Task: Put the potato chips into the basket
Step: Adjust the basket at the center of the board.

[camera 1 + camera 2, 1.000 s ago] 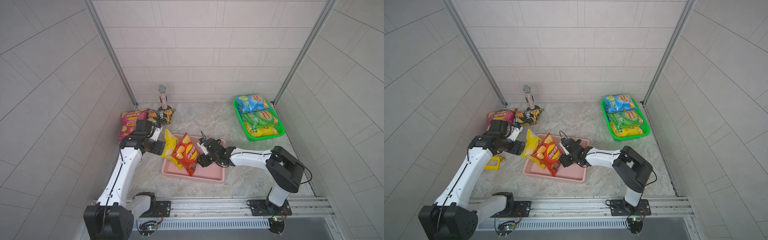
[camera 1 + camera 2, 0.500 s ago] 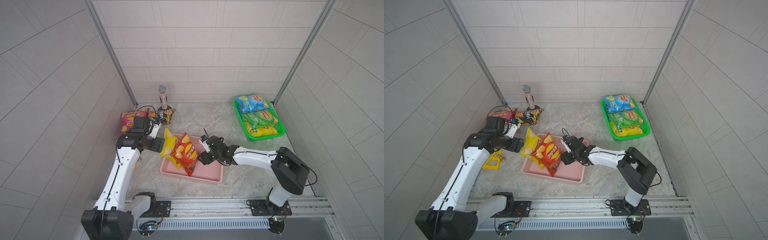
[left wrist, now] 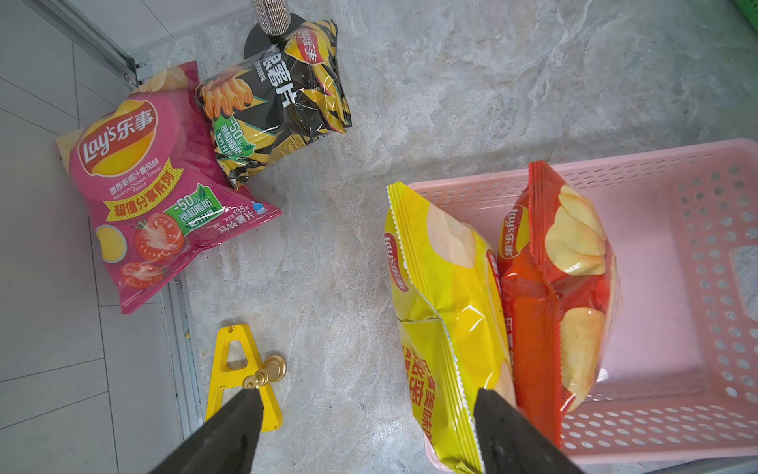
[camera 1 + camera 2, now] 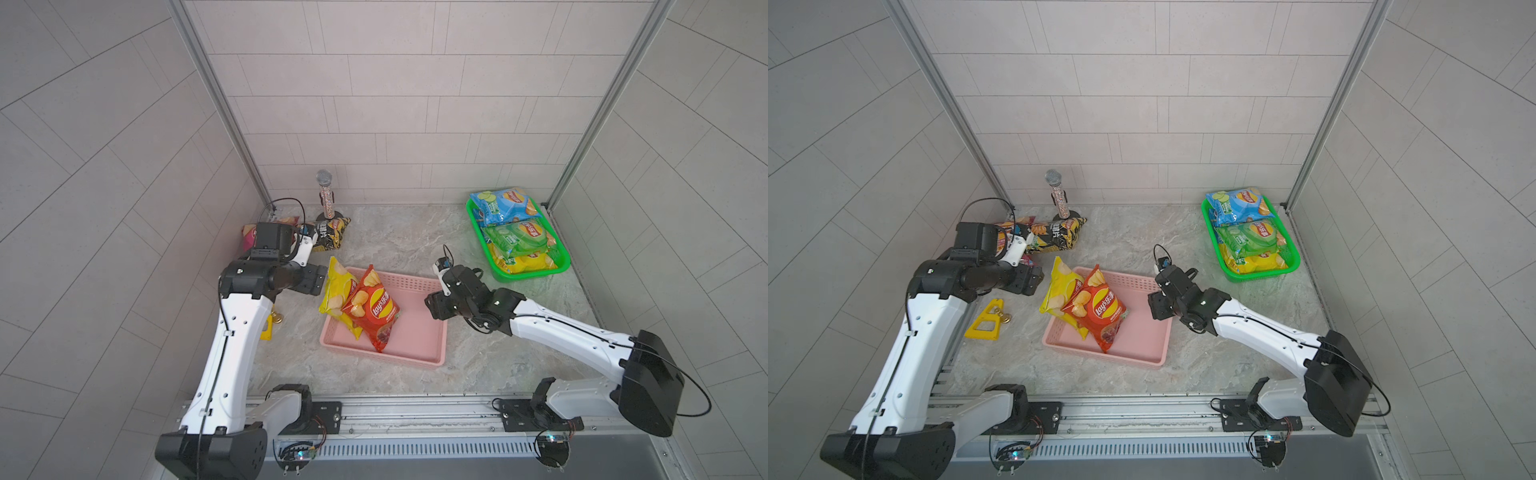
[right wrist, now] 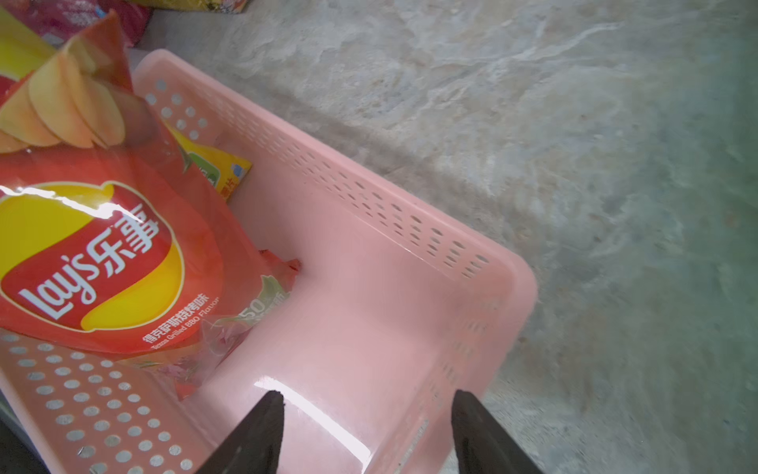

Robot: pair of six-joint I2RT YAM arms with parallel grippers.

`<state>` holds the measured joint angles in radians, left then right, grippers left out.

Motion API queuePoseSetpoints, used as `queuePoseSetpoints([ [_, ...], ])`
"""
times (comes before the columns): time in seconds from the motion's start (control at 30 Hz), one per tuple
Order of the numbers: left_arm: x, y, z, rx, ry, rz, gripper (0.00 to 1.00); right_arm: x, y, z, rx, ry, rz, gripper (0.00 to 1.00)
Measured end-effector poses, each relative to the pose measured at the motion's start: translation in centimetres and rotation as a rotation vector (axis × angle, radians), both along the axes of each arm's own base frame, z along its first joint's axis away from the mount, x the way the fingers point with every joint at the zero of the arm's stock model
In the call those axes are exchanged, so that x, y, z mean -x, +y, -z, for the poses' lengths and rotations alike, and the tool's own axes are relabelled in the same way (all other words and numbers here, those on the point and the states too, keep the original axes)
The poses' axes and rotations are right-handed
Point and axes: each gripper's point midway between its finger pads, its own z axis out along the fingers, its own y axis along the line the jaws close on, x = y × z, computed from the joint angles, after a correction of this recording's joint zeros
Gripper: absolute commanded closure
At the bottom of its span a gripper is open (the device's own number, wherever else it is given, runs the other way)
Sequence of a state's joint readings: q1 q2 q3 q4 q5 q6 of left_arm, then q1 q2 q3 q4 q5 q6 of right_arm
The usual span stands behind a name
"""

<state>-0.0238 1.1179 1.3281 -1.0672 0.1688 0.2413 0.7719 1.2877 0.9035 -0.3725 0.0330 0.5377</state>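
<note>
The red Lay's bag point(image 4: 372, 305), labelled Texas Grilled BBQ Flavor, leans on a yellow Lay's bag point(image 4: 336, 291) inside the pink basket point(image 4: 415, 340); the magenta bag point(image 3: 143, 197), Mexican Chicken Tomato, lies outside it. The left gripper point(image 3: 369, 410) and right gripper point(image 5: 365, 410) both gape, holding nothing

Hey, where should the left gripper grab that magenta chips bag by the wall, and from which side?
Grip the magenta bag by its lower crimped seam, which faces the open floor, probably coming from above on the pink basket side. Its far edge rests against the wall and the black bag overlaps one corner, blocking those sides.
</note>
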Motion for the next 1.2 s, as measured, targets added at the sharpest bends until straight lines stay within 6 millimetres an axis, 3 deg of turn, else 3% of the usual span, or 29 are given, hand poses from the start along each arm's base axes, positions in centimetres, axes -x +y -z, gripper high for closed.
queuePoseSetpoints([
  [0.07, 0.0, 0.0, 0.0, 0.0, 0.001, -0.002, 0.11, 0.3, -1.0, 0.4, 0.006, 0.013, 0.044, 0.34],
  [0.27, -0.2, 0.0, 0.2, 0.004, 0.01, -0.007, 0.11, 1.8, -3.0, 4.6, 0.051, 0.111, 0.107, 0.36],
  [0.37, -0.2, 0.0, 0.2, 0.004, 0.01, -0.008, 0.11, 1.8, -3.1, 5.9, 0.053, 0.148, 0.12, 0.46],
  [0.5, -0.2, 0.0, 0.2, 0.003, 0.01, -0.008, 0.11, 1.0, -2.5, 6.8, 0.036, 0.175, 0.123, 0.52],
  [0.63, -0.2, 0.1, 0.2, 0.0, 0.01, -0.01, 0.11, 0.1, -2.2, 7.2, 0.019, 0.182, 0.131, 0.65],
  [0.77, -0.1, 0.1, 0.3, -0.002, 0.013, -0.012, 0.11, -1.1, -2.8, 7.4, 0.022, 0.177, 0.148, 0.7],
  [0.9, -0.1, 0.2, 0.7, -0.004, 0.021, -0.013, 0.11, -2.1, -3.3, 7.5, 0.034, 0.176, 0.152, 0.68],
  [1.03, 0.1, 0.3, 1.3, -0.008, 0.038, -0.015, 0.11, -2.6, -3.3, 7.3, 0.044, 0.173, 0.129, 0.51],
  [1.2, 0.1, 0.3, 1.5, -0.012, 0.043, -0.017, 0.11, -2.5, -3.5, 6.1, 0.051, 0.152, 0.113, 0.43],
])
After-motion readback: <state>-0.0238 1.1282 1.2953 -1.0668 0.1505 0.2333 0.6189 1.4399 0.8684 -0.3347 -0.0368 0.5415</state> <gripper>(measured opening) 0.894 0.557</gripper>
